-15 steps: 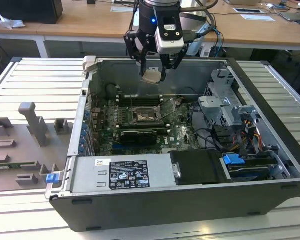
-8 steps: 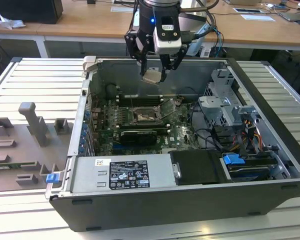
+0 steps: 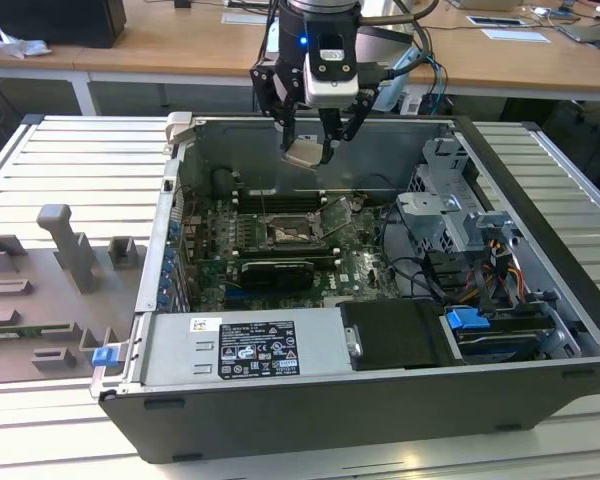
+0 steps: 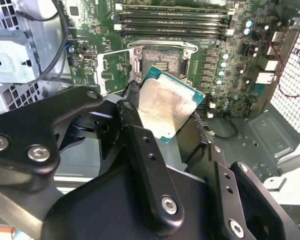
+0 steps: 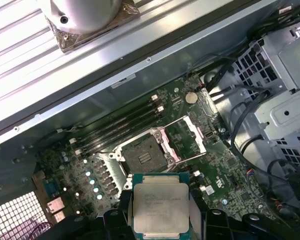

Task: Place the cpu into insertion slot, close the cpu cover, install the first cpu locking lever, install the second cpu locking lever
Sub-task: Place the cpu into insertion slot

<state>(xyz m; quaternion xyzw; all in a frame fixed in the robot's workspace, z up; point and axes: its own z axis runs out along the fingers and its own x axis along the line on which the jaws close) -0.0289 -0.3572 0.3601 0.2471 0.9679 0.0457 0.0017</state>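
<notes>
Placing step — the fingers (image 4: 127, 115) pinched the cpu (image 5: 161, 207) by its edges, aloft, apart from the bare insertion slot (image 5: 145, 156) (cpu cover (image 5: 198, 132) stood open); seating it likely called for squaring chip to socket.

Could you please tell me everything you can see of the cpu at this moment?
The cpu is a small, flat, square chip. Its pale silvery metal face sits on a green board that shows as a thin border. The fingers pinch it at two opposite edges. It hangs slightly tilted in the air inside the computer case, apart from the empty socket below it.
</notes>
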